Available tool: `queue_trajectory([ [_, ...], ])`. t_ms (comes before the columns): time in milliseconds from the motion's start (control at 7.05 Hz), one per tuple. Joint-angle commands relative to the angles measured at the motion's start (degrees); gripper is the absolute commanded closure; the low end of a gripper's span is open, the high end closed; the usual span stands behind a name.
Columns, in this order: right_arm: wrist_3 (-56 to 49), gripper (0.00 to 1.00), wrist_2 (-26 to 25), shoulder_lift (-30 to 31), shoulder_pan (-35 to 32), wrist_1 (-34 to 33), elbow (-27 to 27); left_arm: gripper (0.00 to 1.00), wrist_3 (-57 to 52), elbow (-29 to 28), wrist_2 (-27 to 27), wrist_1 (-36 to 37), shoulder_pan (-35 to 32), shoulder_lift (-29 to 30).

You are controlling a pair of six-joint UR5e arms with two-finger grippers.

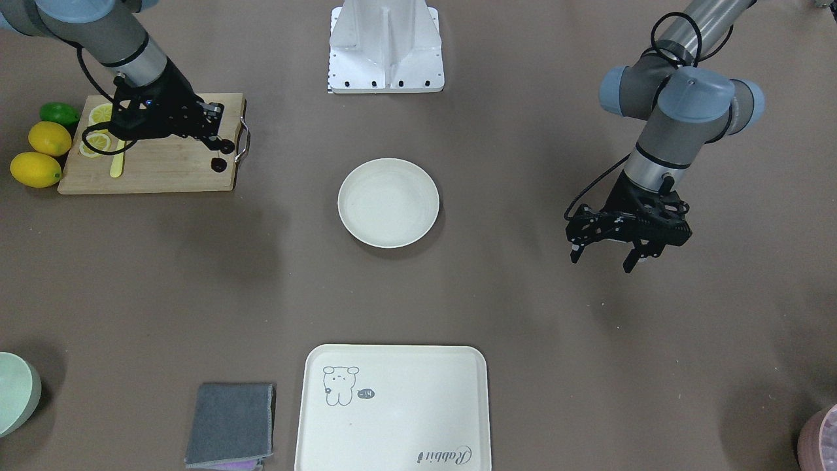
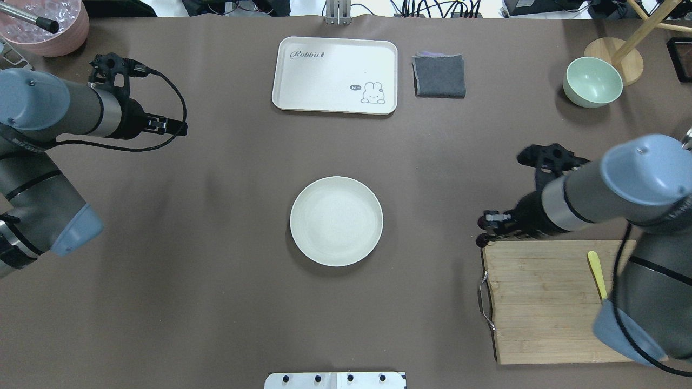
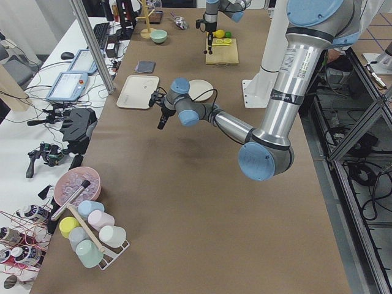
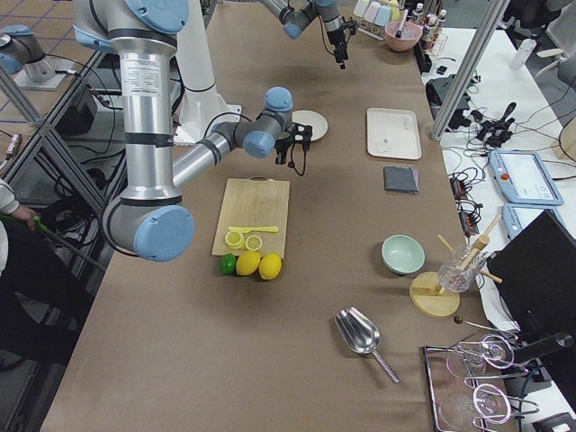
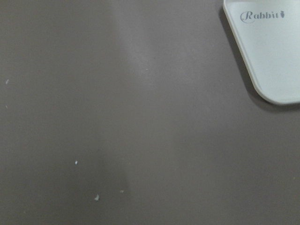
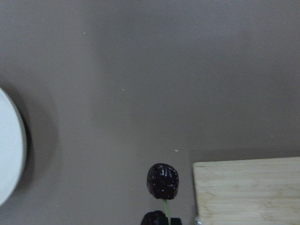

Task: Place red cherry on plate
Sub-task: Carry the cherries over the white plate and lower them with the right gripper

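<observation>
The red cherry point(image 1: 219, 165) is a pair of tiny dark fruits on a thin stem. It hangs from my right gripper point(image 1: 219, 139), which is shut on the stem above the corner of the wooden cutting board point(image 1: 150, 163). In the right wrist view one cherry point(image 6: 162, 181) dangles over the brown table just off the board's corner. The round cream plate point(image 1: 388, 203) sits at the table's centre with nothing on it, well apart from the cherry; its rim point(image 6: 11, 154) shows at the wrist view's left edge. My left gripper point(image 1: 605, 258) hovers open over bare table on the far side of the plate.
Two lemons point(image 1: 40, 154), a lime point(image 1: 60, 113) and lemon slices point(image 1: 99, 127) lie at the board's outer end. A cream rabbit tray point(image 1: 392, 409), a grey cloth point(image 1: 230, 424), a pale green bowl point(image 2: 592, 81) and a pink bowl point(image 2: 48, 24) line the operators' side.
</observation>
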State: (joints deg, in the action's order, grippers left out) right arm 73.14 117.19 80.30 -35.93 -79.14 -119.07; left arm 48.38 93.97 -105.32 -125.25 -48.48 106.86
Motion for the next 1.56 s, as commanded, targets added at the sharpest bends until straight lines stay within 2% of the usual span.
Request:
queue_trajectory([
  [0,0.16,1.0,-4.74,-17.6,3.29,-11.57,6.89,0.02,-1.97,-0.11,0.03,0.0,-0.91,-1.04],
  [567,4.8,1.0,-13.99,-31.58,10.78,-11.22,20.42,0.02,-2.06,-0.1,-0.06,-0.53,-1.0,-2.63],
  [709,4.9,1.0,-15.31,-32.39,11.4,-10.95,22.29,0.02,-1.97,-0.11,-0.06,-0.53,-1.17,-2.71],
  [993,5.17,1.0,-16.38,-32.93,11.49,-3.86,27.73,0.02,-2.06,-0.19,-0.06,-0.7,-1.17,-3.24],
  [1134,5.17,1.0,-16.29,-33.02,11.49,-3.14,27.67,0.02,-1.97,-0.19,-0.06,-0.7,-1.17,-3.24],
  [1276,5.17,0.33,-16.2,-32.93,11.49,-3.13,27.75,0.02,-2.06,-0.19,-0.06,-0.61,-1.17,-3.24],
  [1418,5.25,0.0,-16.38,-32.84,12.1,-3.04,27.75,0.02,-2.06,-0.28,-0.06,-0.61,-1.26,-3.24],
])
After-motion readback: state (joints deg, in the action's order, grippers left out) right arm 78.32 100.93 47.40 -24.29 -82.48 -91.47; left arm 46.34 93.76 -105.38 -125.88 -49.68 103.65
